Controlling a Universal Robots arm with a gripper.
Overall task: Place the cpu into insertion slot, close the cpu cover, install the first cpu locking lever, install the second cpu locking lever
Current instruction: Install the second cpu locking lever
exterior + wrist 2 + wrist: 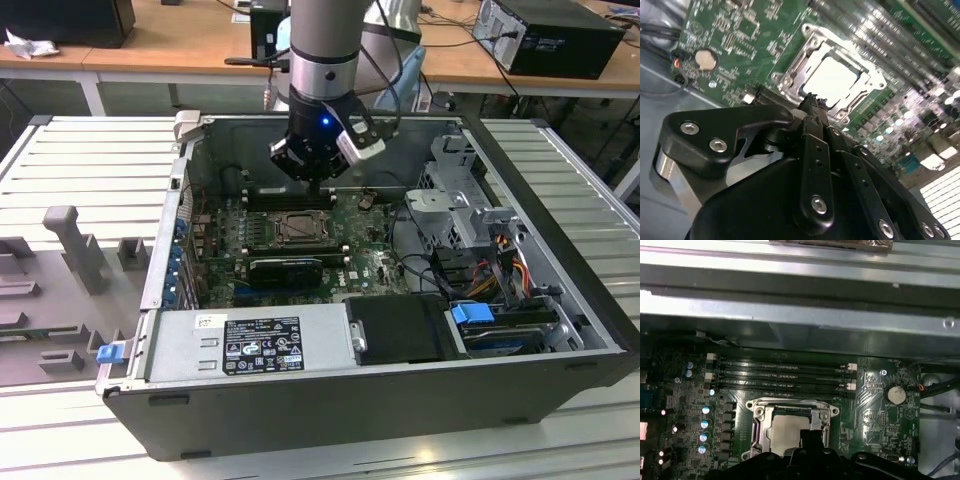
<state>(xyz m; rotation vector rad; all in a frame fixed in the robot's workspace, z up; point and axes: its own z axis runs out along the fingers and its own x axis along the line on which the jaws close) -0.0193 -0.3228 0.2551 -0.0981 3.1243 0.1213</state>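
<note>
Cpu [832, 80] sits flat in the insertion slot [790, 426], with the cpu cover [865, 92] down around it. The hand [812, 102] hangs just above, fingers together, holding nothing. I think the levers are the step now, needing a careful push.

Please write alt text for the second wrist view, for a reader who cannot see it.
The pale silvery-grey square cpu lies in the metal-framed insertion slot on the green circuit board, with the thin metal cpu cover framing it. The arm's black hand fills the foreground, its tips close to the socket's near edge.
</note>
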